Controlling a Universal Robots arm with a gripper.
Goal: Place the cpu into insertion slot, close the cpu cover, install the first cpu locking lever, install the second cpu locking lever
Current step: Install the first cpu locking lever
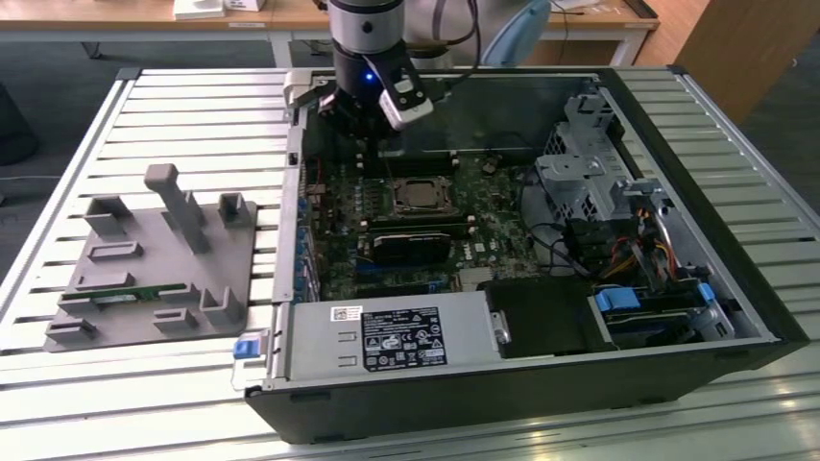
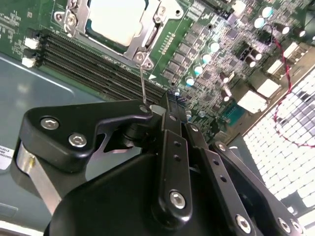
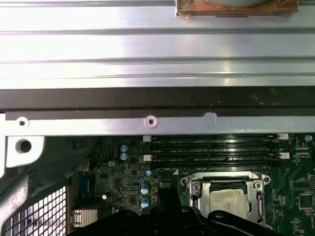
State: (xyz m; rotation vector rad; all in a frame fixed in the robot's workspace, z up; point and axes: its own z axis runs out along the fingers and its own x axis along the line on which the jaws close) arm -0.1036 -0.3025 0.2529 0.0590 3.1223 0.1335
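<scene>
The cpu (image 1: 416, 195) lies flat in its socket on the green motherboard, its silvery top showing in both wrist views (image 2: 115, 19) (image 3: 227, 201). The cpu cover (image 2: 147, 37) lies down around it as a metal frame (image 3: 197, 189). A thin wire locking lever (image 2: 142, 83) stands up from the socket's corner, and its free end reaches the side of my fingertips. My gripper (image 2: 170, 101) hangs just beside the socket, at the far end of the open case (image 1: 372, 149), with its fingers shut together (image 3: 165, 194).
Memory slots (image 2: 88, 59) run beside the socket. A black module (image 1: 410, 245) sits just in front of the socket in the exterior view. A power supply (image 1: 384, 341) and a drive cage (image 1: 583, 173) crowd the case. A grey fixture (image 1: 154, 259) stands outside on the exterior view's left.
</scene>
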